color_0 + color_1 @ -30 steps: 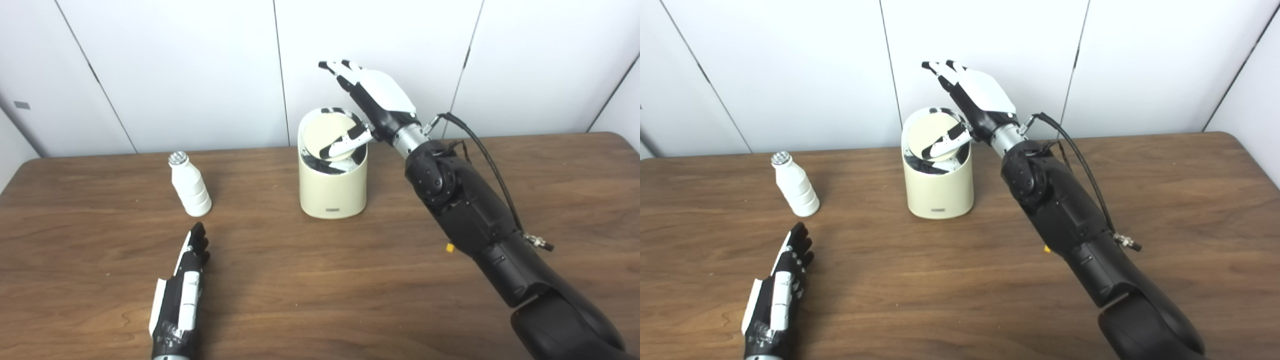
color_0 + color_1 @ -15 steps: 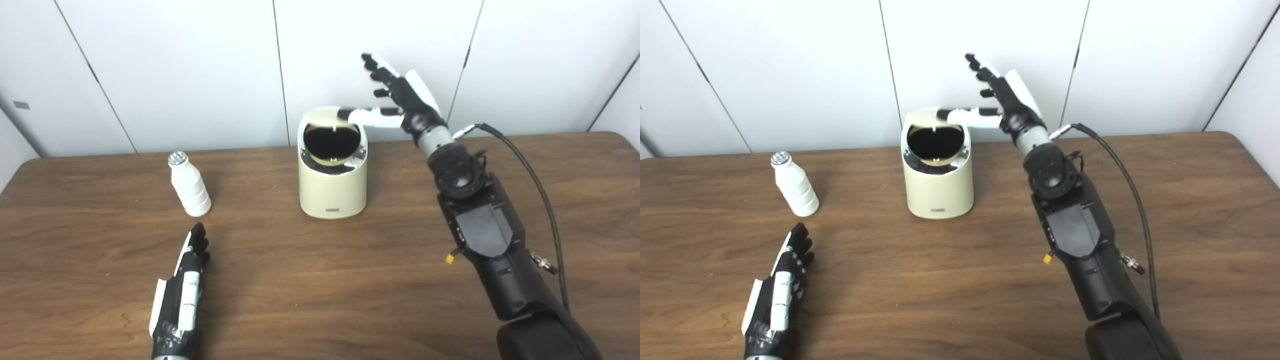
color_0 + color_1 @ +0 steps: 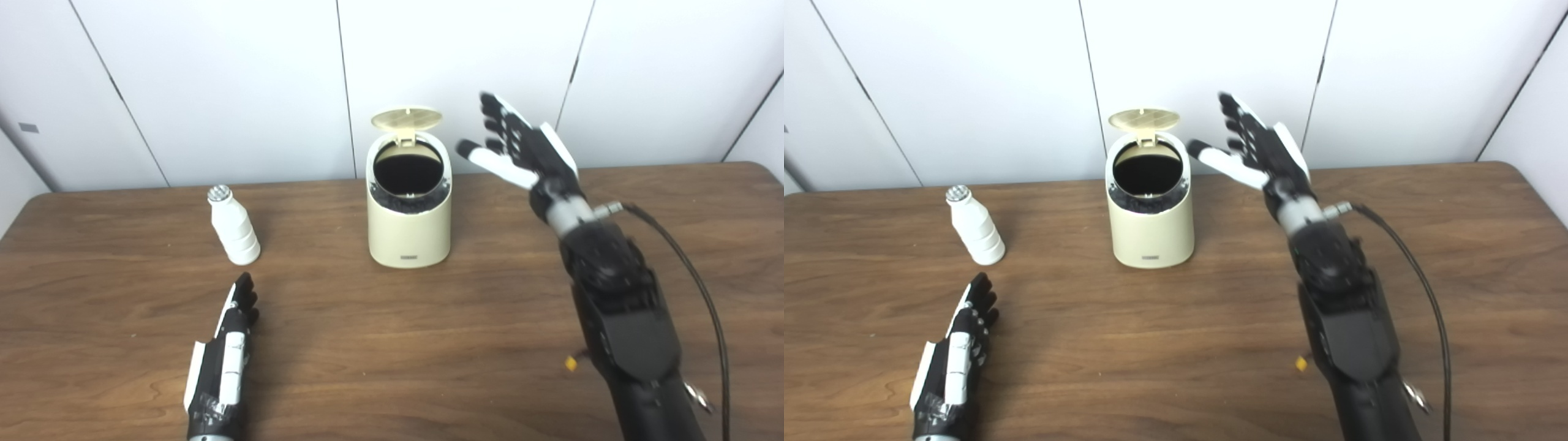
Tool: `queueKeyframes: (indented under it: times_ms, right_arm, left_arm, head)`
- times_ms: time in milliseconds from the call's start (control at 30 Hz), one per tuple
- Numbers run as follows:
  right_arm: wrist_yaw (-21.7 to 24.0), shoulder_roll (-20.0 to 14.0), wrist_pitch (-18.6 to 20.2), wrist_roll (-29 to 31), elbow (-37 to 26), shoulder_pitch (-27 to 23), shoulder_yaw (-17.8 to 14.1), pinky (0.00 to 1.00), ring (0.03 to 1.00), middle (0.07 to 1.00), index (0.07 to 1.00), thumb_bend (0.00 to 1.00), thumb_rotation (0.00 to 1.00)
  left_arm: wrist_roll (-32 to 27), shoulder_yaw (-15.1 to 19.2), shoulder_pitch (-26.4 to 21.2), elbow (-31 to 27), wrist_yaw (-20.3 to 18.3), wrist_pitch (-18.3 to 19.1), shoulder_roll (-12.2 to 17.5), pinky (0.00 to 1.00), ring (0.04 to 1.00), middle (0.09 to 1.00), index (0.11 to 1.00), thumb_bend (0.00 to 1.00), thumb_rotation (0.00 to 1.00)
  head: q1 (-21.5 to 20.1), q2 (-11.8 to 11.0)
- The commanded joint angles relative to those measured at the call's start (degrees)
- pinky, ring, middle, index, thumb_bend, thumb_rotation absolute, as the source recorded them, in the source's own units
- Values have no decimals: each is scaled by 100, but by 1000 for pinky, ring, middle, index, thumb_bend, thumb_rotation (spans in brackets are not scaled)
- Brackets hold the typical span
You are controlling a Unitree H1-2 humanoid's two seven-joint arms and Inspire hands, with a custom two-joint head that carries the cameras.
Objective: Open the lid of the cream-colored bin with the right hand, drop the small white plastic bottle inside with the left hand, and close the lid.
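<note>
Your right hand (image 3: 520, 144) is hovering empty, fingers spread, right of the bin (image 3: 409, 208), leaving its raised lid (image 3: 407, 119) clear for the bottle (image 3: 233, 225)

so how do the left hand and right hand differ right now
The left hand is held above the table, fingers together, near the bottle. The right hand is raised in the air beside the open bin, fingers spread. Both hold nothing.
</note>
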Motion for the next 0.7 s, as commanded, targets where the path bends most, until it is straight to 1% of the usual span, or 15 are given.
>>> queueKeyframes:
  times_ms: [0, 33, 133, 167, 233, 333, 433, 533, 667]
  right_arm:
    - [69, -80, -24, 138, -413, 50, -48, 933, 939, 944, 934, 669, 656]
    - [100, -73, 31, 248, -563, 227, -84, 959, 942, 944, 947, 647, 704]
    - [113, -18, 115, 502, -873, 602, -168, 996, 967, 960, 969, 628, 761]
    - [103, -8, 132, 537, -950, 707, -175, 998, 976, 968, 971, 634, 785]
    - [71, 21, 143, 624, -1121, 970, -221, 1000, 995, 989, 977, 638, 868]
    - [5, 82, 67, 728, -1329, 1319, -296, 1000, 998, 990, 971, 659, 930]
    - [-22, 127, -45, 775, -1496, 1617, -340, 997, 991, 983, 964, 699, 978]
    - [-20, 170, -178, 814, -1683, 1925, -352, 986, 989, 984, 965, 709, 998]
    - [-2, 290, -561, 1000, -1787, 2307, -391, 1000, 1000, 998, 976, 695, 1000]
  left_arm:
    - [-80, 8, 57, -68, 11, -61, -13, 1000, 1000, 1000, 1000, 651, 951]
    - [-96, 15, 50, -56, -2, -66, -1, 1000, 1000, 1000, 1000, 656, 948]
    - [-103, 26, 47, -46, -18, -72, 26, 1000, 1000, 1000, 1000, 651, 953]
    - [-110, 32, 45, -55, -19, -64, 26, 1000, 1000, 1000, 1000, 648, 956]
    - [-155, 43, 38, -65, -46, -64, 38, 1000, 1000, 1000, 1000, 638, 957]
    - [-206, 61, 34, -65, -67, -70, 62, 1000, 1000, 1000, 1000, 628, 960]
    - [-238, 71, 32, -54, -98, -91, 107, 1000, 1000, 1000, 1000, 627, 966]
    - [-298, 96, 22, -33, -126, -106, 132, 1000, 1000, 1000, 1000, 629, 962]
    - [-313, 114, 36, -57, -135, -84, 147, 1000, 1000, 1000, 1000, 618, 969]
  head:
    - [-8, 10]
    - [-19, 8]
    - [-34, 12]
    - [-40, 8]
    - [-61, 23]
    - [-94, 34]
    - [-122, 58]
    - [-136, 83]
    - [-127, 110]
